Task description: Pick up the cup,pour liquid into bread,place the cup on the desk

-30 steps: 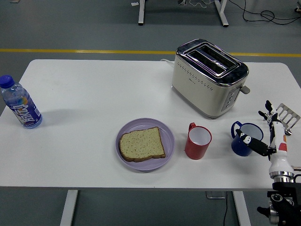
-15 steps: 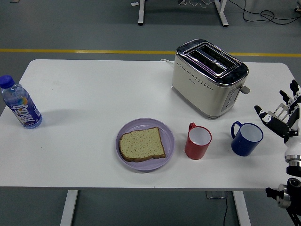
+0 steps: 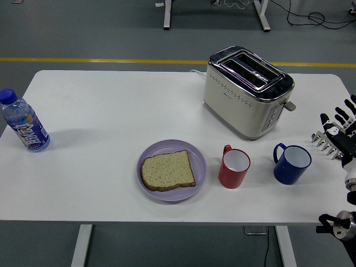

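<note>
Head view: the right hand (image 3: 338,133) hangs at the table's right edge, fingers spread, holding nothing; the blue cup (image 3: 291,163) stands just left of it, let go; the red cup (image 3: 234,167) is farther left, then the bread (image 3: 167,170) on its purple plate (image 3: 197,153). The blue cup looks already set back down; next, the hand can stay at rest. Against the earlier frame, the hand has drawn away rightward and upward from the blue cup.

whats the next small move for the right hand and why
Probably keep the right hand at rest; the blue cup looks already set back down. The hand hangs at the table's right edge, clear of the cup, fingers spread and holding nothing. The blue cup stands upright and is the nearest one; the red cup sits beside the plate with the bread.
</note>
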Controlling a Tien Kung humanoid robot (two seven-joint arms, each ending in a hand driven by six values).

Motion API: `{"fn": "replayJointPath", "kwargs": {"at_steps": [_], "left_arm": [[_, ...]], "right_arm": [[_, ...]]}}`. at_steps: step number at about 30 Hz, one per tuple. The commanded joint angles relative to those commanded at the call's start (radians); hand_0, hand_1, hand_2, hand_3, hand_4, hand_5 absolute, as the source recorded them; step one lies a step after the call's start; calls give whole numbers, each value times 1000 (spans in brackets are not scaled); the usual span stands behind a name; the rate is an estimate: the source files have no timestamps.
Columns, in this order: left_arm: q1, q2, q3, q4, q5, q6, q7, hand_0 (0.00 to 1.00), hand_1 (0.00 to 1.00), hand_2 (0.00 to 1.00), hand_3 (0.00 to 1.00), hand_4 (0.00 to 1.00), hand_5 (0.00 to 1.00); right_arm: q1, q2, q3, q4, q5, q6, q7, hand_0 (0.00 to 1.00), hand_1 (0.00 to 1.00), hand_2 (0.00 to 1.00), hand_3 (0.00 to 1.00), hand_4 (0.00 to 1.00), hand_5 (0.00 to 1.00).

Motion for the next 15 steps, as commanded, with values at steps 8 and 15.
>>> {"fn": "replayJointPath", "kwargs": {"at_steps": [8, 15], "left_arm": [[8, 0, -12, 0, 23, 0, 7, 684, 690, 696, 548, 253, 998], [14, 1, -17, -1, 34, -1, 8, 683, 690, 696, 548, 254, 998]], "right_arm": [[-5, 4, 10, -8, 33, 18, -11, 731, 658, 705, 708, 797, 129], [-12, 6, 15, -5, 89, 22, 4, 726, 653, 701, 700, 784, 138]]}}
